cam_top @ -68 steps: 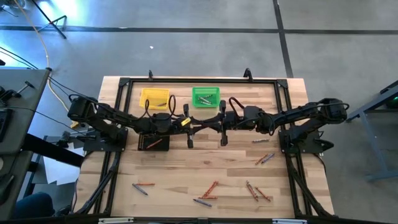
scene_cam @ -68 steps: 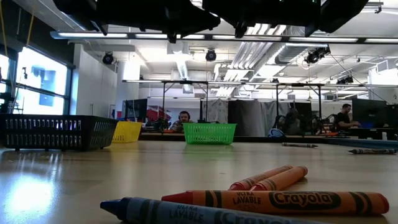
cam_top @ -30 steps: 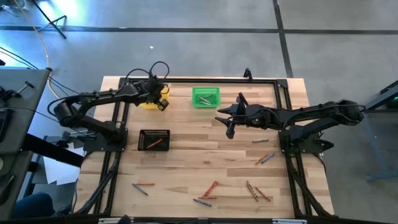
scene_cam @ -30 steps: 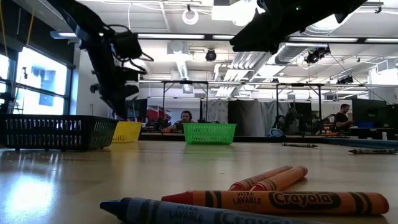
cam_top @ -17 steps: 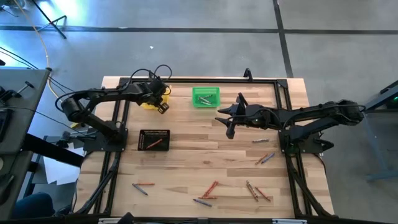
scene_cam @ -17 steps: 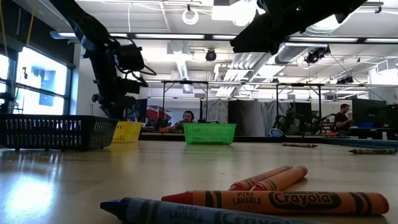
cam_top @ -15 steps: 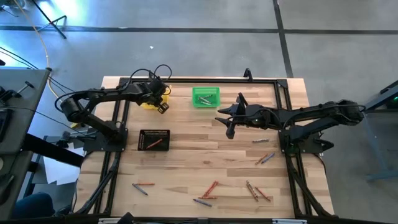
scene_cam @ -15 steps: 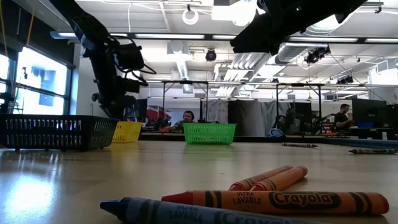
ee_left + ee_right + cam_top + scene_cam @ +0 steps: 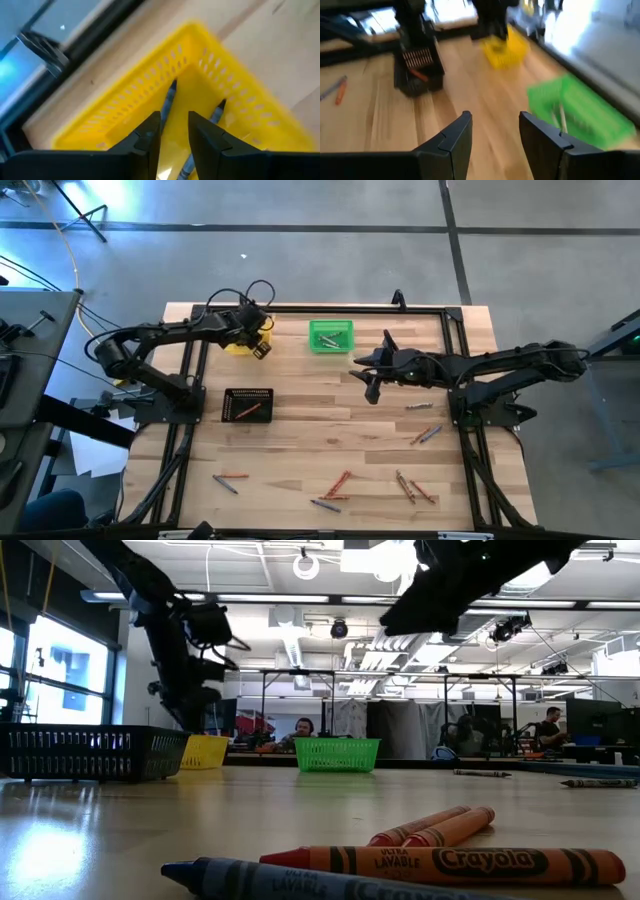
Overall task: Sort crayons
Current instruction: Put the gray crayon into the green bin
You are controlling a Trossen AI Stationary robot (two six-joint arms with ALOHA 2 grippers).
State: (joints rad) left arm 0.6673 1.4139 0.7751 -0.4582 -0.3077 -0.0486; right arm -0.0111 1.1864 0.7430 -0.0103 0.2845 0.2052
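I see loose crayons (image 9: 340,483) scattered at table's (image 9: 300,440) 6 o'clock edge. Right gripper (image 9: 491,131) hovers mid-table, fingers apart, empty, near green bin (image 9: 330,336). Left gripper (image 9: 172,131) over yellow bin (image 9: 150,95) at 11 o'clock, fingers slightly apart, empty; crayons lie inside.

Wooden counter (image 9: 300,440) bearing three bins: yellow bin (image 9: 236,340) and green bin (image 9: 330,336) at the far edge, black bin (image 9: 248,405) nearer. Loose crayons (image 9: 335,485) lie scattered along its near and right parts.
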